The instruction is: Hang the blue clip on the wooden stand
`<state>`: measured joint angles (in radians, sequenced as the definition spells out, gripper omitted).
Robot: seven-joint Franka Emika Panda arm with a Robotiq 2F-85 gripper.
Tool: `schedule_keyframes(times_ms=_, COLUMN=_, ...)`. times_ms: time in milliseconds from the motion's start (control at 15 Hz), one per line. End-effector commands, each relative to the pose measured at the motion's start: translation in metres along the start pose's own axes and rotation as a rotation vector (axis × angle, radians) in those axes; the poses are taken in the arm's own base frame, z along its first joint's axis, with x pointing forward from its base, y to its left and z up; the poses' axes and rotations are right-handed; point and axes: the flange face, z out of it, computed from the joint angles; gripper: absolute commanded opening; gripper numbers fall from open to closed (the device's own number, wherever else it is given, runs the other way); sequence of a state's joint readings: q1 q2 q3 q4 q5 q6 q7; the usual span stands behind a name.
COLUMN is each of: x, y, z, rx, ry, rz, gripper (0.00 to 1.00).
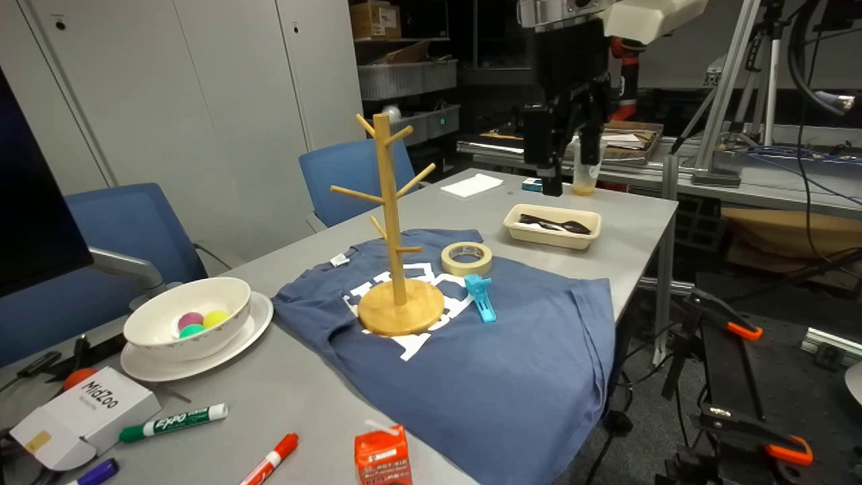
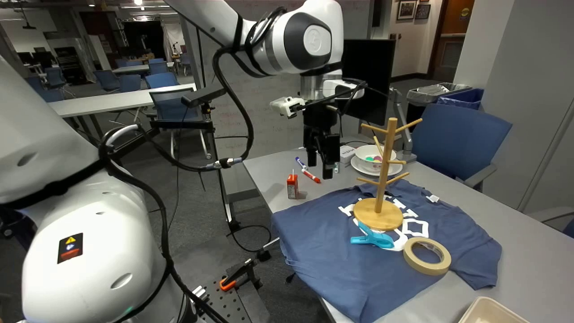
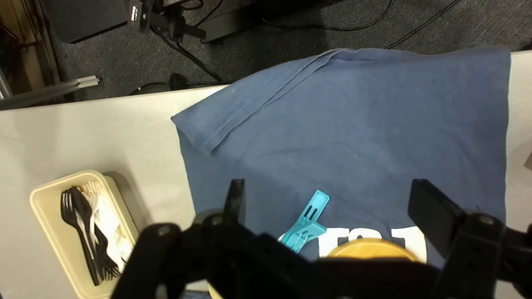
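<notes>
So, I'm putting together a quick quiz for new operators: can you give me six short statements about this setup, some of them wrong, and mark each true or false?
1. The blue clip lies on the blue T-shirt. True.
2. The blue clip hangs from a peg. False: it lies beside the wooden stand, apart from it.
3. The wooden stand lies on its side. False: it stands upright on the blue T-shirt.
4. The roll of tape lies flat. True.
5. The gripper is open and holds nothing. True.
6. The gripper touches the roll of tape. False: both exterior views show a gap between the two.
</notes>
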<state>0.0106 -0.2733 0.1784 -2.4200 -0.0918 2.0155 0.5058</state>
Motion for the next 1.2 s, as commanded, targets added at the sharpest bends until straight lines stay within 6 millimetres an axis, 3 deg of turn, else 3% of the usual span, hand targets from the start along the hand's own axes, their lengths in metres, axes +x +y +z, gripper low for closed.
schedule_keyframes(times_ms=0, x=0.000, y=0.000, z=0.000, rx=0.000, ry=0.000, rz=-0.001, gripper=1.00)
schedule_keyframes(times_ms=200, x=0.004, y=0.000, z=0.003, rx=0.002, ry=-0.011, rz=0.011, gripper=1.00)
schedule_keyframes(times_ms=1133, x=0.102, y=0.025, z=0.102, rx=0.115, ry=-0.145, rz=0.518, gripper=1.00)
